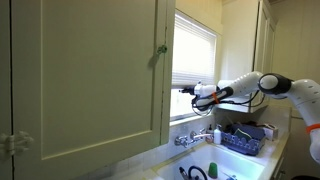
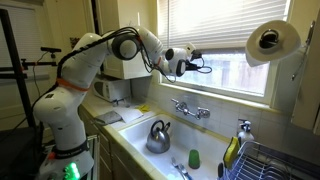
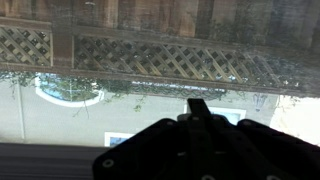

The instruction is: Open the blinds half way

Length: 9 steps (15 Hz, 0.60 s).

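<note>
The white slatted blinds (image 1: 196, 42) cover the upper part of the window over the sink; they also show in an exterior view (image 2: 225, 20). Below their bottom edge the bare glass shows a fence outside. My gripper (image 1: 184, 90) reaches out level to the window, close to the glass and just below the blinds' bottom edge, as the exterior view (image 2: 196, 60) also shows. In the wrist view the dark fingers (image 3: 200, 108) look pressed together with nothing between them, facing the glass and a lattice fence outside. The slats show as a grey band along the bottom-left edge of the wrist view.
A large pale-green cabinet door (image 1: 85, 80) stands shut in front of the camera. Below the arm are a sink (image 2: 200, 150), a faucet (image 2: 190, 108), a kettle (image 2: 158, 137) and a dish rack (image 2: 275, 160). A paper towel roll (image 2: 272, 40) hangs beside the window.
</note>
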Tool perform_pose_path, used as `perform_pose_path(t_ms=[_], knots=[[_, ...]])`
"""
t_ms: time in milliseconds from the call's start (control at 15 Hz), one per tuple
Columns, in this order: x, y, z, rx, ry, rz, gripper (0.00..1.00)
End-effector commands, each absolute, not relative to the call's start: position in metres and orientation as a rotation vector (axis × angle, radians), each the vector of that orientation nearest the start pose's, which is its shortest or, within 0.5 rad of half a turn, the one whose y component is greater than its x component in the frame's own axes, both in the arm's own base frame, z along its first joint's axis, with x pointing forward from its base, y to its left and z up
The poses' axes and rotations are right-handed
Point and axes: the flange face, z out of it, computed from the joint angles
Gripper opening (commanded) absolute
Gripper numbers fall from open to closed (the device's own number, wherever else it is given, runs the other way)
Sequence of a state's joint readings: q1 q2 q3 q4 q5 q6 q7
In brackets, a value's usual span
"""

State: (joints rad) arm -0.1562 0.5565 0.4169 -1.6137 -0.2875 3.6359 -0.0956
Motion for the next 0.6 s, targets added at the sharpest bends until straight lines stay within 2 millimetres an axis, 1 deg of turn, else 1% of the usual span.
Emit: perform_pose_path(t_ms=[0,533], knots=[[0.681,0.143,0.537,-2.111,-0.518,-2.055,0.00],[0.668,0.138,0.578,-2.080,-0.497,-2.098,0.00]])
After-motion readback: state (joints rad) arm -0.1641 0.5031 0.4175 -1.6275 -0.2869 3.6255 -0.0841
